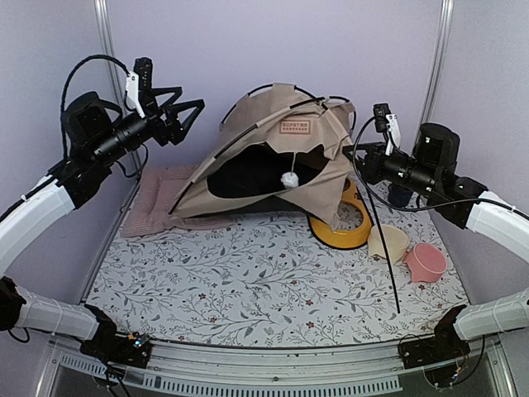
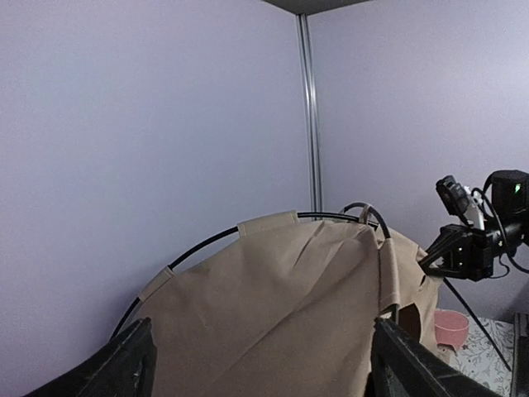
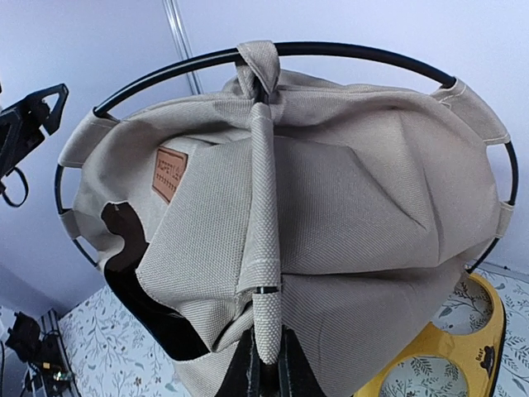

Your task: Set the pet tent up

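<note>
The pet tent (image 1: 273,157) sits half-raised at the back of the table, its tan fabric sagging on thin black arched poles, with a brown label (image 1: 294,126) and a white pom-pom (image 1: 289,179) at the dark doorway. My right gripper (image 3: 269,364) is shut on a fabric pole sleeve at the tent's right side (image 1: 351,153). My left gripper (image 1: 190,99) hangs in the air left of the tent, open and apart from it. In the left wrist view, the left gripper (image 2: 264,324) frames the tent's fabric (image 2: 273,298) beyond its wide-spread fingers (image 2: 124,364).
A pink checked cushion (image 1: 157,203) lies under the tent's left edge. A yellow bowl stand (image 1: 347,231) sits against its right side, with a beige bowl (image 1: 388,242) and a pink bowl (image 1: 426,262) further right. A loose black pole (image 1: 382,240) slants down toward the front.
</note>
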### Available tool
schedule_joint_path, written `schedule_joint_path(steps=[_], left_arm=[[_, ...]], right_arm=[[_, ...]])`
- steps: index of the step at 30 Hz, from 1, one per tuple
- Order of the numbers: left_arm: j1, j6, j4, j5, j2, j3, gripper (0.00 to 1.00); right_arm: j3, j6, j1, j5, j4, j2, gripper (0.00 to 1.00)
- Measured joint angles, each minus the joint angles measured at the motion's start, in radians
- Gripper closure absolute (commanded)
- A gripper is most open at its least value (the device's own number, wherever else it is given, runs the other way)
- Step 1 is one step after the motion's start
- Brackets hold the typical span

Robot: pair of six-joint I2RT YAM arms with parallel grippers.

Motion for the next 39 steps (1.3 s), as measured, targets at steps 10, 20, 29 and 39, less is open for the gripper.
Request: schedule_joint_path(steps=[10,20,29,39], left_arm=[[-0.064,-0.121,0.037,-0.131,-0.129,-0.241,0.16],[-0.219,-0.277,0.069,-0.193,-0.172,-0.523,0.25],[-0.285,-0.415,0.159,-0.259,-0.079,-0.670,0.26],[-0.298,-0.456,0.233,-0.254,0.077,-0.674,0.27]], right_arm=[[0.091,0.099,0.311,0.498,0.208,0.321,1.00],[0.272,0.165,0.323,0.444,0.221,0.583,0.31],[0.226,0.177,0.321,0.293,0.079,0.478,0.06],[0.050,0.164,0.309,0.211,-0.126,0.207,0.12]])
